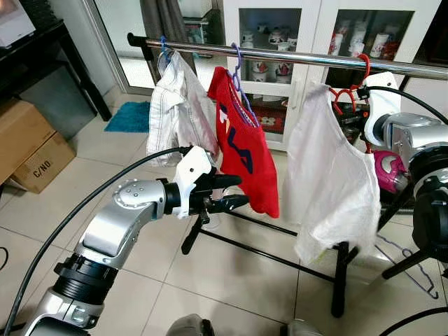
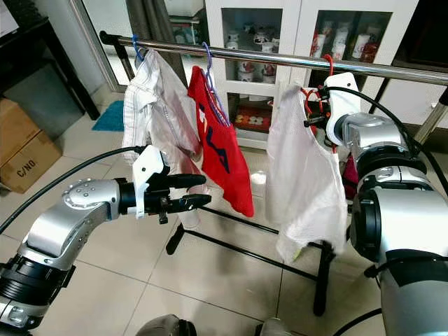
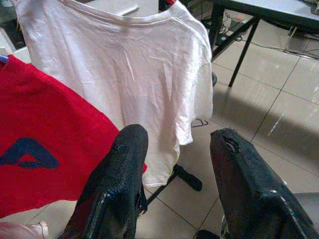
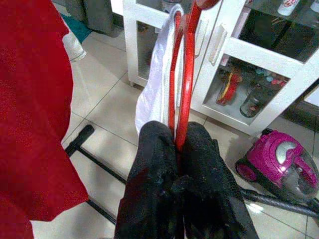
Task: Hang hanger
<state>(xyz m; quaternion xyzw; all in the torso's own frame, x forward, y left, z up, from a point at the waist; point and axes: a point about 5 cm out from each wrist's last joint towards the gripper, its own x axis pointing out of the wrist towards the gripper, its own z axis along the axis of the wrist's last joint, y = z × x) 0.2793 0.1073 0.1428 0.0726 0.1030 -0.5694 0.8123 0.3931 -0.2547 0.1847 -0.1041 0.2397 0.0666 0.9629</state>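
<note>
Jaws of the raised right gripper (image 4: 177,164) clamp the red hanger (image 4: 187,74) — left gripper (image 1: 234,192), outstretched, gapes empty.

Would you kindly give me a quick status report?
Right end effector shut on red hanger, hook over the rail. Left end effector open, empty, near red shirt. Nothing in the way.

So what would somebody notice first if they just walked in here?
Probably the bright red T-shirt hanging mid-rail between a pale shirt and a white T-shirt. Then the right gripper, pinching the white one's red hanger by the rail, while the left gripper hangs open beside the red shirt.
</note>
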